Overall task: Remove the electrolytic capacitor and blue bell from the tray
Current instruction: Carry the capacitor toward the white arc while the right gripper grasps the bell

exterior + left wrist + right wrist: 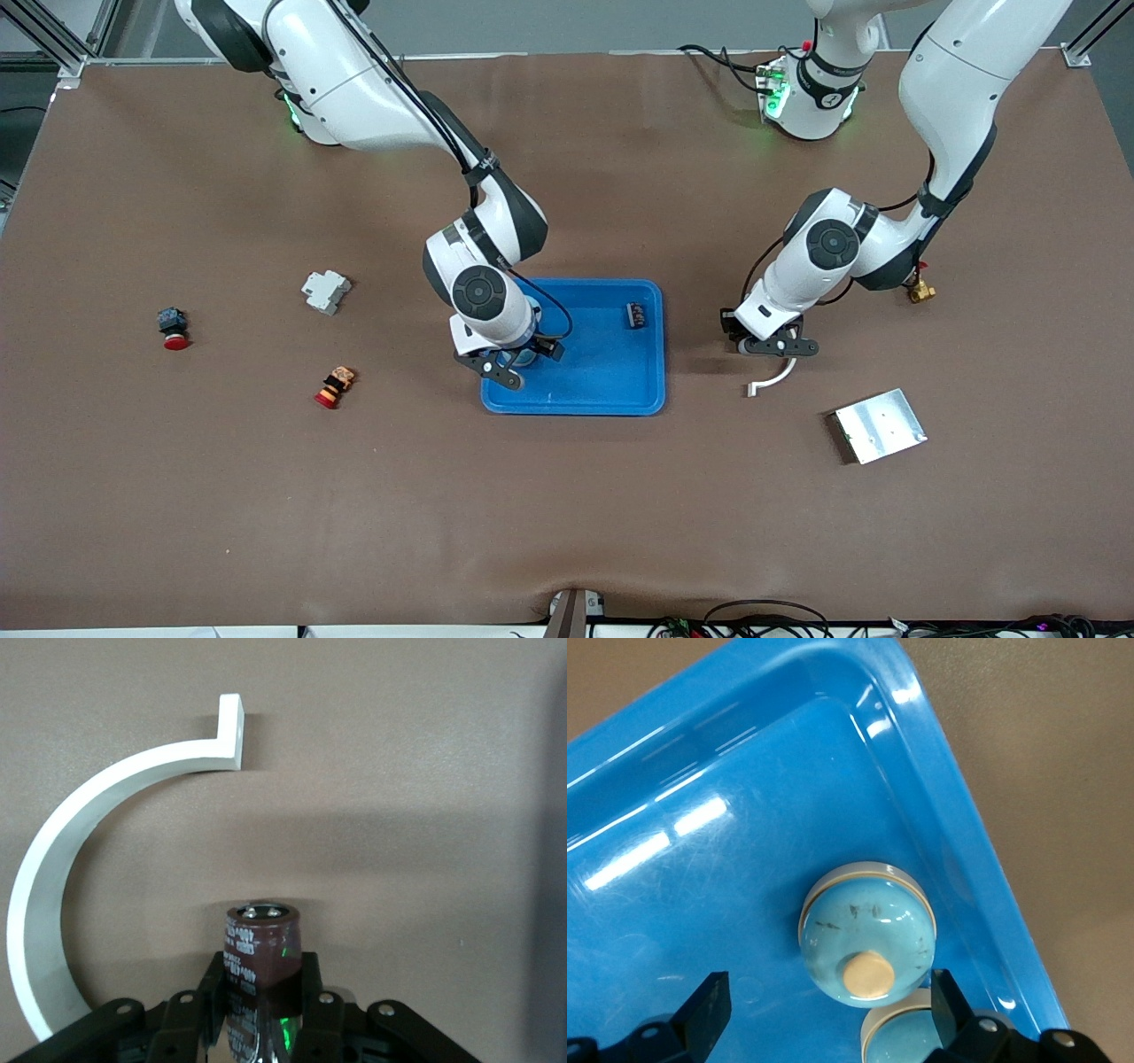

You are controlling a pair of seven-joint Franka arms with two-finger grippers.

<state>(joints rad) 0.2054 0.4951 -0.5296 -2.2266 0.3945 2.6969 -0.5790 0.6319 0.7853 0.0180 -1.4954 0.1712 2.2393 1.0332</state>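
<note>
Brown counter (567,496): left hand (769,347) clamps the capacitor (260,948) at centre-right; right hand (505,365), fingers apart, straddles the bell (866,932) in the tray (611,403). Next: close, lift.

You see a glossy blue plastic tray (957,842) throwing white glare streaks — the blue bell (866,939) at lower centre has a smooth, scuffed dome. The tablecloth (567,496) looks matt brown. At lower right, the plate (880,425) is brushed metal; the capacitor (260,948) wears shiny maroon sleeve.
</note>
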